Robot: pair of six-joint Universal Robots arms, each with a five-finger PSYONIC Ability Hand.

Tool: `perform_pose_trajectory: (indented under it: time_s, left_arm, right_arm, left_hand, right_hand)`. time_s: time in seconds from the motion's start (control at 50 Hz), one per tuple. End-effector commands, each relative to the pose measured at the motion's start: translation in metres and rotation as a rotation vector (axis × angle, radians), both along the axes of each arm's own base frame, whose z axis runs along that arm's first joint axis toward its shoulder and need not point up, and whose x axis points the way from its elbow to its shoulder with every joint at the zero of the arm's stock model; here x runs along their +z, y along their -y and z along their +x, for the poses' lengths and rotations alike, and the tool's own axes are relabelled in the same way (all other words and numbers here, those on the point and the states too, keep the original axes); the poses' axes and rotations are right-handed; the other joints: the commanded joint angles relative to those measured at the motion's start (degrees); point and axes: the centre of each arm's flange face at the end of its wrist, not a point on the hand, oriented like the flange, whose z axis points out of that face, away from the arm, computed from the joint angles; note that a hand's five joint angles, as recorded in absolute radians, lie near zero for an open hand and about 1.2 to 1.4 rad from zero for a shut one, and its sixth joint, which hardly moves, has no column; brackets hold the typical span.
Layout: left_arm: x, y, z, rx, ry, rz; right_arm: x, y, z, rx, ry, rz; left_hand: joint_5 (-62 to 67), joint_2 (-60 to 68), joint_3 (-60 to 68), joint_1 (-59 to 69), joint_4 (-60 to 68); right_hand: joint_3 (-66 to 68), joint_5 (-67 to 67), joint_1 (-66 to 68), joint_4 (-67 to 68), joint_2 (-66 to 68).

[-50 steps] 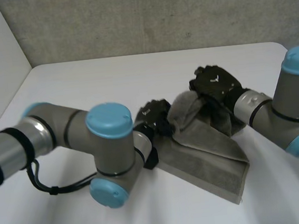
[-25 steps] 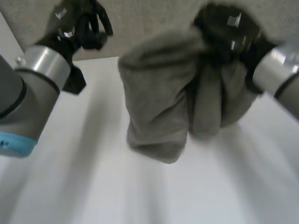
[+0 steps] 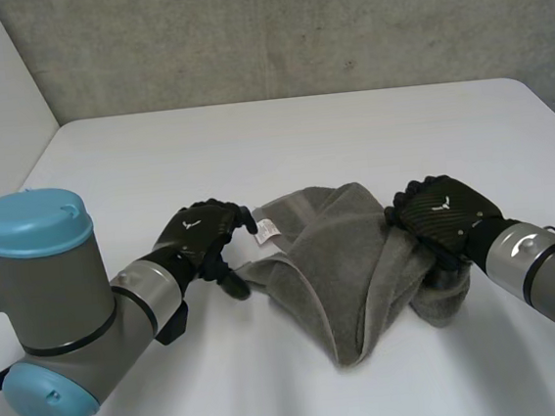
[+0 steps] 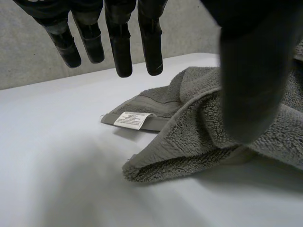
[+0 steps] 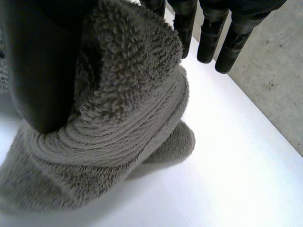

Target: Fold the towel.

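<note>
White table (image 3: 281, 139) bears a crumpled towel (image 3: 346, 260), left hand (image 3: 202, 237) loose-fingered beside its label (image 3: 267, 231), right hand (image 3: 446, 216) open at its opposite end.

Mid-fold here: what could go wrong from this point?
1. The towel lies bunched, with a wad beside the open right hand; a fold made now would likely trap the creases.
2. The left hand is open beside the labelled corner, gripping nothing; a lift by one hand would likely leave the towel dangling in a lump.
</note>
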Motion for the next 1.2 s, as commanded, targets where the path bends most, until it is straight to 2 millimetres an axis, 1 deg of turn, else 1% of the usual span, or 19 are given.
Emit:
perform_pose_trajectory:
  time_s: [0.02,0.14,0.24,0.36,0.42,0.46,0.48,0.5,0.52,0.54,0.58,0.62,0.76,0.86,0.98,1.0,1.08,1.12,1.2]
  left_arm:
    - [0.001,-0.002,-0.012,-0.036,-0.025,-0.037]
    - [-0.003,-0.006,-0.027,-0.081,-0.039,-0.058]
    - [-0.021,-0.009,-0.04,-0.18,-0.016,-0.038]
    - [-0.034,-0.01,-0.044,-0.252,0.078,-0.09]
    - [-0.041,-0.008,-0.044,-0.271,0.147,-0.133]
    - [-0.045,-0.007,-0.045,-0.284,0.175,-0.153]
    - [-0.045,-0.007,-0.045,-0.284,0.175,-0.154]
    - [-0.046,-0.006,-0.046,-0.281,0.176,-0.155]
    - [-0.046,-0.006,-0.046,-0.281,0.176,-0.155]
    - [-0.047,-0.005,-0.046,-0.274,0.178,-0.155]
    - [-0.047,-0.003,-0.045,-0.261,0.182,-0.157]
    - [-0.046,-0.002,-0.044,-0.238,0.188,-0.159]
    - [-0.046,-0.007,-0.042,-0.238,0.195,-0.151]
    - [-0.03,-0.022,-0.035,-0.25,0.187,-0.17]
    - [-0.023,-0.029,-0.026,-0.242,0.19,-0.18]
    - [-0.02,-0.031,-0.023,-0.237,0.193,-0.183]
    - [-0.017,-0.029,-0.012,-0.206,0.195,-0.18]
    - [-0.012,-0.027,-0.003,-0.181,0.197,-0.181]
    - [-0.008,-0.023,0.006,-0.15,0.196,-0.185]
  right_arm:
    - [0.003,-0.007,-0.012,-0.003,-0.006,-0.015]
    - [0.01,-0.011,-0.013,0.055,0.031,-0.022]
    - [0.011,-0.012,-0.013,0.077,0.048,-0.019]
    - [0.011,-0.005,-0.022,0.044,0.05,-0.018]
    - [0.011,-0.002,-0.025,0.032,0.05,-0.016]
    - [0.01,-0.001,-0.027,0.025,0.05,-0.015]
    - [0.01,0.0,-0.028,0.022,0.052,-0.014]
    - [0.01,0.0,-0.028,0.022,0.052,-0.014]
    - [0.01,0.0,-0.028,0.02,0.052,-0.011]
    - [0.01,0.0,-0.028,0.02,0.052,-0.011]
    - [0.008,0.001,-0.03,0.016,0.053,-0.005]
    - [0.007,0.002,-0.03,0.016,0.053,0.001]
    - [0.005,0.004,-0.03,0.02,0.054,0.013]
    - [0.011,0.002,-0.027,0.066,0.055,0.031]
    - [0.021,-0.007,-0.022,0.166,0.037,0.071]
    - [0.022,-0.011,-0.022,0.186,0.025,0.087]
    - [0.024,-0.016,-0.027,0.213,-0.034,0.113]
    - [0.025,-0.016,-0.041,0.219,-0.107,0.141]
    - [0.029,-0.018,-0.053,0.237,-0.166,0.171]
  left_hand:
    - [-1.6,-4.2,-3.0,-4.6,-3.4]
    - [-2.1,-4.7,-3.0,-5.1,-3.4]
    - [-0.9,-3.6,-3.0,-4.0,-3.4]
    - [0.1,-2.5,-3.0,-3.0,-3.4]
    - [4.6,2.0,-3.0,1.6,-3.4]
    - [18.8,16.2,-3.0,15.8,-3.4]
    - [18.9,16.3,-3.0,15.9,-3.4]
    - [28.3,25.6,-3.0,25.2,-3.4]
    - [28.3,25.7,-3.0,25.3,-3.4]
    - [35.8,33.2,-3.0,32.8,-3.4]
    - [42.6,40.0,-3.0,39.6,-3.4]
    - [55.7,53.1,-3.0,52.7,-3.4]
    - [55.7,53.1,-3.0,52.7,-3.4]
    - [55.7,53.1,-3.0,52.7,-3.4]
    - [55.7,53.1,-3.0,52.7,-3.4]
    - [55.7,53.1,-3.0,52.7,-3.4]
    - [55.7,53.1,-3.0,52.7,-3.4]
    - [55.7,53.1,-3.0,52.7,-3.4]
    - [55.7,53.1,-3.0,52.7,-3.4]
  right_hand:
    - [-2.5,-2.1,-4.3,-4.4,-4.8]
    - [-2.5,-2.2,-4.5,-4.4,-5.0]
    - [-2.5,-2.9,-5.2,-4.4,-5.6]
    - [-2.5,-2.4,-4.7,-4.4,-5.1]
    - [-2.5,-1.6,-3.8,-4.4,-4.3]
    - [-2.5,-1.2,-3.5,-4.4,-4.0]
    - [-2.5,0.1,-2.2,-4.4,-2.6]
    - [-2.5,0.1,-2.2,-4.4,-2.6]
    - [-2.5,2.8,0.5,-4.4,0.1]
    - [-2.5,2.8,0.5,-4.4,0.1]
    - [-2.5,4.2,1.9,-4.4,1.4]
    - [-2.5,4.2,1.9,-4.4,1.4]
    - [-2.5,1.1,-1.1,-4.4,-1.6]
    - [-2.5,-2.6,-4.8,-4.4,-5.3]
    - [-2.5,-0.1,-2.3,-4.4,-2.8]
    - [-2.5,5.8,3.5,-4.4,3.1]
    - [-2.5,11.2,9.0,-4.4,8.5]
    - [-2.5,25.0,22.7,-4.4,22.2]
    - [-2.5,27.0,24.8,-4.4,24.3]
